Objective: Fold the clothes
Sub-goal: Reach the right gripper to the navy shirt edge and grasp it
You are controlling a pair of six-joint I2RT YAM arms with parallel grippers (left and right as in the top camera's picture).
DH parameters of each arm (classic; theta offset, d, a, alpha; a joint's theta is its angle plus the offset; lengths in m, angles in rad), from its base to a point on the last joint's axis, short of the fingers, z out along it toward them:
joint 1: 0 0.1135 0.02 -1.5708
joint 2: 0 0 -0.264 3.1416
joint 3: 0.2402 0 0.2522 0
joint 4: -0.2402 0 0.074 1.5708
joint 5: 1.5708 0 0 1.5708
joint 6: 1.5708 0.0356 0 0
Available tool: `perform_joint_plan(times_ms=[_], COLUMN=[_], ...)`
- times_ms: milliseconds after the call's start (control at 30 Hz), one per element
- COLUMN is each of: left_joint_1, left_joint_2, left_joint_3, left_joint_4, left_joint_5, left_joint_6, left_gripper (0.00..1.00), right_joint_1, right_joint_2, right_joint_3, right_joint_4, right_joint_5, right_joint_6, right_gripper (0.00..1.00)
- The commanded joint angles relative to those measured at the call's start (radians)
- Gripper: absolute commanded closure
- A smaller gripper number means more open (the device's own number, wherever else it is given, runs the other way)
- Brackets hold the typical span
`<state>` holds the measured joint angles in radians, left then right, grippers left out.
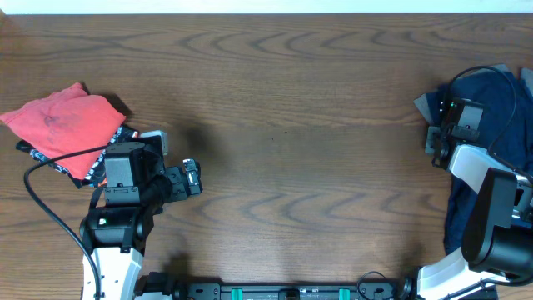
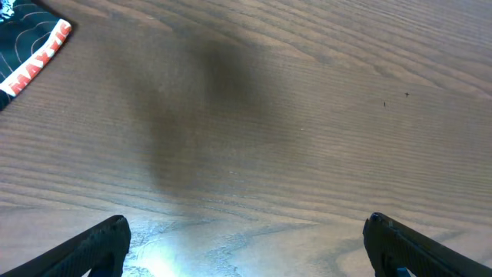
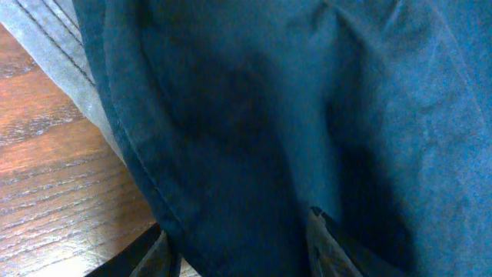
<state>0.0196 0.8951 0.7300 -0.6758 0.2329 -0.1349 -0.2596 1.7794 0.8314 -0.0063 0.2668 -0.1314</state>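
table [image 1: 316, 100]: brown wood grain, filling the overhead view; every place below is given against it.
red garment [image 1: 62, 123]: a crumpled heap at the table's far left edge, about halfway up that side.
black printed garment [image 1: 52, 162]: at the same left edge of the table, lying under the red garment with only a strip showing on the near side. in the left wrist view a corner of it [image 2: 27, 46] lies flat on the wood with a white band and orange letters.
cable [image 1: 46, 204]: black, looping over the table's near left part, crossing the lower edge of the red heap.
left gripper [image 1: 191, 177]: over the table's left part, nearer the front edge, just right of the two garments and clear of them. in the left wrist view its fingers [image 2: 92, 250] are spread wide, with only bare wood between them.
grey-edged garment [image 1: 426, 105]: at the table's right edge, a grey border poking out on the table side of the navy pile; in the right wrist view the grey band [image 3: 54, 46] lies on the wood.
right gripper [image 1: 439, 143]: at the table's right edge, pressed into the pile. its fingertips [image 3: 327, 246] are half buried in navy cloth, and i cannot tell whether they pinch it.
navy garments [image 1: 491, 104]: a rumpled pile along the table's right edge, running toward the front.
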Motion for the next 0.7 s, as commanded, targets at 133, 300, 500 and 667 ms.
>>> perform_joint_plan(times_ms=[133,300,500,667], left_joint_1=[0.003,0.002,0.002,0.003], left_joint_2=[0.008,0.013,0.020,0.020], left_joint_3=[0.019,0.019,0.019,0.019], left_joint_4=[-0.001,-0.001,-0.001,-0.001], left_joint_5=[-0.005,-0.005,-0.005,-0.005], left_joint_6=[-0.009,-0.009,-0.009,-0.009], left_gripper=[0.02,0.02,0.02,0.02], right_joint_1=[-0.010,-0.010,-0.010,-0.010], right_joint_2=[-0.054,-0.073,-0.073,-0.073], right_joint_3=[0.022,0.022,0.021,0.021], right_joint_4=[-0.004,-0.011,-0.031,-0.039], right_joint_5=[0.021,0.021,0.021,0.017], right_joint_6=[0.019,0.019,0.019,0.019], right_gripper=[0.50,0.56,0.57,0.69])
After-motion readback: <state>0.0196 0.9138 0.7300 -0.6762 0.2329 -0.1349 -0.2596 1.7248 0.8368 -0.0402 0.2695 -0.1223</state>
